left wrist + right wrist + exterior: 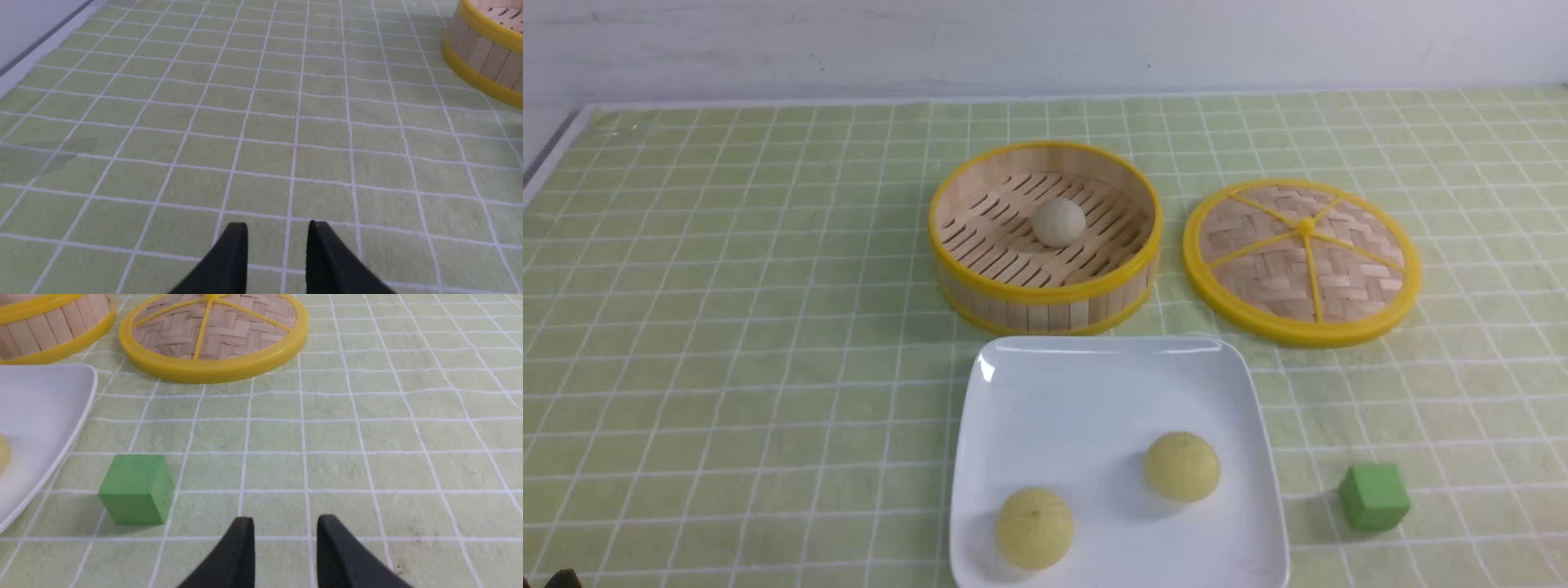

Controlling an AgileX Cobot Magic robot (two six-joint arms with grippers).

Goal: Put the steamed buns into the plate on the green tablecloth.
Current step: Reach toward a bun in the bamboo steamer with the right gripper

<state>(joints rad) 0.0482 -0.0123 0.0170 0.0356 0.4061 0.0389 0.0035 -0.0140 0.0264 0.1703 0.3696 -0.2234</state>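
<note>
Nearest me, the left gripper [278,224] hangs over bare green tablecloth [727,327], its two black fingers parted with nothing between them. The right gripper [286,518] is the same, apart and empty, near the green cube [1374,496]. Left of the cube sits the white plate [1054,384], which carries the near yellow bun [1034,527] by its front edge and the far yellow bun [1182,466] a little farther back on the right. Behind the plate stands the bamboo steamer [1045,314], holding the off-white bun [1059,221]. The woven lid [1301,261] lies beside the steamer on the right.
</note>
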